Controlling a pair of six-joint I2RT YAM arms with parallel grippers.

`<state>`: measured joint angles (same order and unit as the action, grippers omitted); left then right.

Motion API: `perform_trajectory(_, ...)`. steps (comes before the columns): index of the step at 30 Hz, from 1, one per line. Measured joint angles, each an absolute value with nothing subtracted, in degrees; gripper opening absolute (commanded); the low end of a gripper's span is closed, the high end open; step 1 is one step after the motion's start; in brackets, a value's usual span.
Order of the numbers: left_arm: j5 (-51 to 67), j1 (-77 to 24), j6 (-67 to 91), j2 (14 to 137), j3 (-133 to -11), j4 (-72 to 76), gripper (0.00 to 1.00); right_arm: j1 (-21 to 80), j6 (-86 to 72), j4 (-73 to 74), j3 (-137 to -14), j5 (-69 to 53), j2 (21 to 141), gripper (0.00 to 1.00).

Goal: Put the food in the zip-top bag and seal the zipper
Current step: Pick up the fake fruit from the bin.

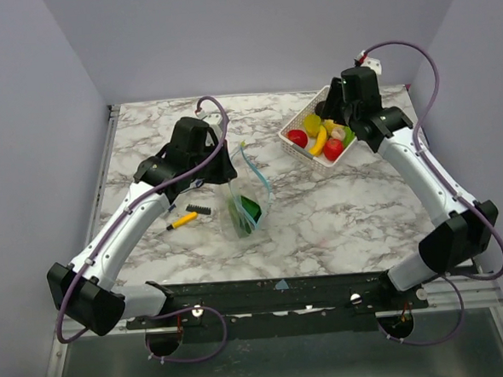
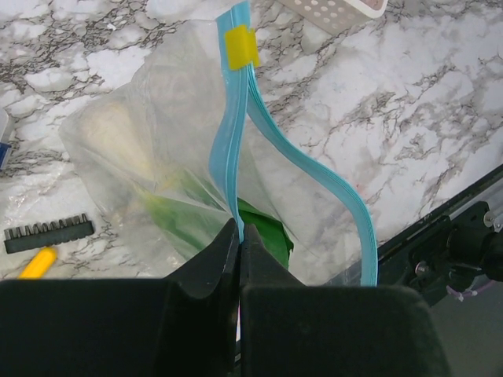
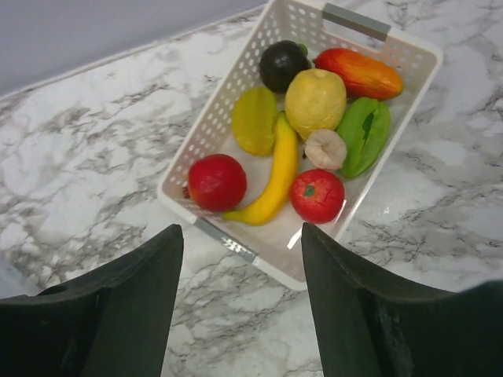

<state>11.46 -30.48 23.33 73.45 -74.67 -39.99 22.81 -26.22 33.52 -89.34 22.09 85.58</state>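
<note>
The zip-top bag [image 1: 246,204] stands mid-table with its mouth held open and a green food item [image 2: 263,236] inside. My left gripper [image 2: 240,229] is shut on the bag's light blue zipper [image 2: 226,149] near a yellow slider [image 2: 241,45]; the other lip [image 2: 330,188] bows away. My right gripper [image 3: 242,236] is open and empty above the near rim of the white basket [image 3: 236,245]. In it lie a red apple [image 3: 217,181], banana [image 3: 275,177], tomato [image 3: 317,195], lemon [image 3: 314,102], garlic [image 3: 325,148], green pod [image 3: 363,135], orange-red piece [image 3: 359,71] and dark fruit [image 3: 283,64].
A yellow-and-black tool [image 1: 183,219] and a black bit strip [image 2: 49,233] lie left of the bag. The basket [image 1: 304,144] sits at the table's back right. A black rail [image 1: 275,291] runs along the near edge.
</note>
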Motion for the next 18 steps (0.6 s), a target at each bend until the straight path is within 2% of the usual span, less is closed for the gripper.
perform_trajectory(4, 11.99, -30.48, 23.38, 73.38, -74.0, -39.38, 0.0, 17.89, -25.36, 30.55, -89.62, 21.1, 93.03, 0.69)
perform_trajectory(12, 14.48, -30.48, 23.44, 73.38, -73.19, -38.61, 0.0, 13.82, -23.07, 29.89, -99.2, 22.52, 112.92, 0.84)
perform_trajectory(18, 15.75, -30.48, 23.59, 73.41, -73.19, -38.61, 0.0, 13.47, -20.91, 29.85, -106.45, 24.97, 121.03, 0.85)
